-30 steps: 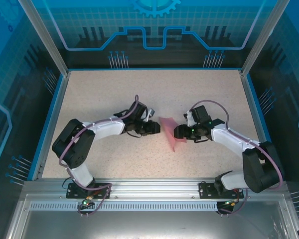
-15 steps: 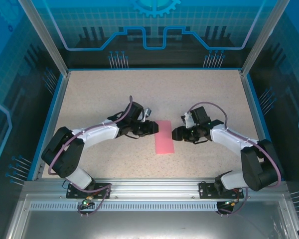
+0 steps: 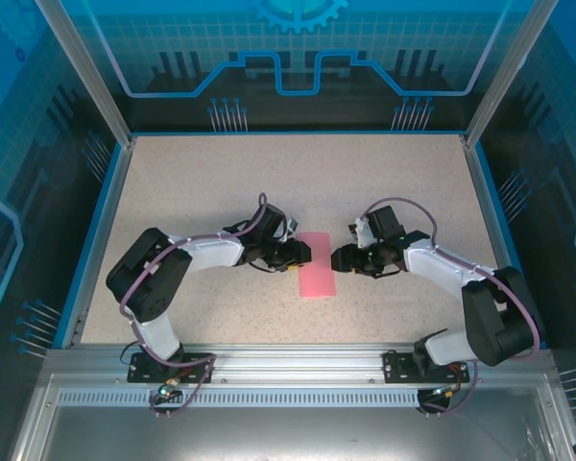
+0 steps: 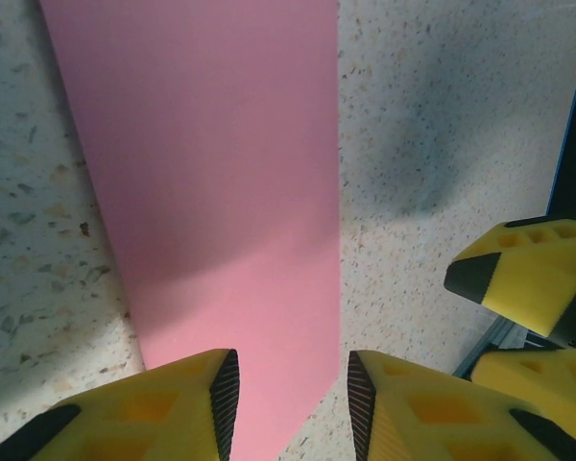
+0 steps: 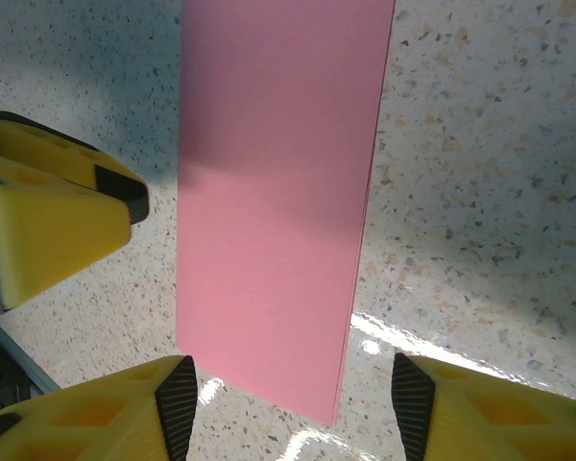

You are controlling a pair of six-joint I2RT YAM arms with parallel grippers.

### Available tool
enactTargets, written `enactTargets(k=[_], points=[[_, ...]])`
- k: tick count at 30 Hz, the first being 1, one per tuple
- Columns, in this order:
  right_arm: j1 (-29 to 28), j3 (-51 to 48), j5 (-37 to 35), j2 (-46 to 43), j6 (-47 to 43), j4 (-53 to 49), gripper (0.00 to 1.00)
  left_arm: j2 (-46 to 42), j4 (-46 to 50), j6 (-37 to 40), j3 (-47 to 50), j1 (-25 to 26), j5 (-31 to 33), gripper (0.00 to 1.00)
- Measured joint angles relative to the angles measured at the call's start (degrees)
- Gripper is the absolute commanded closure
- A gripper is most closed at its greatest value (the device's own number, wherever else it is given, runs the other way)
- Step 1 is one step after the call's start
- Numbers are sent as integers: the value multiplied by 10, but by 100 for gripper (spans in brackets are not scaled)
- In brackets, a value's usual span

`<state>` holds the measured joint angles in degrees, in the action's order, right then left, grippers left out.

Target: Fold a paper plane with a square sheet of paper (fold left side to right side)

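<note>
While flat, pink paper [image 3: 317, 271] between left tool [image 3: 304, 254] and right tool [image 3: 337, 257].

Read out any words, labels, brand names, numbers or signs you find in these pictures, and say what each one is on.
None: there is no readable text.
The pink paper is plain, with no print.
The blue back panel carries a gear graphic and line patterns, but no letters or numbers.
</note>
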<state>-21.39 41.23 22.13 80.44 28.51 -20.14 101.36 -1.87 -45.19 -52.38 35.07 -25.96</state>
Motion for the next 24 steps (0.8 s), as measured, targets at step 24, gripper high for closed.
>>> enactTargets(k=[24], points=[[-9, 12, 30, 70, 26, -8, 44, 31, -9, 3, 17, 4, 7, 64]])
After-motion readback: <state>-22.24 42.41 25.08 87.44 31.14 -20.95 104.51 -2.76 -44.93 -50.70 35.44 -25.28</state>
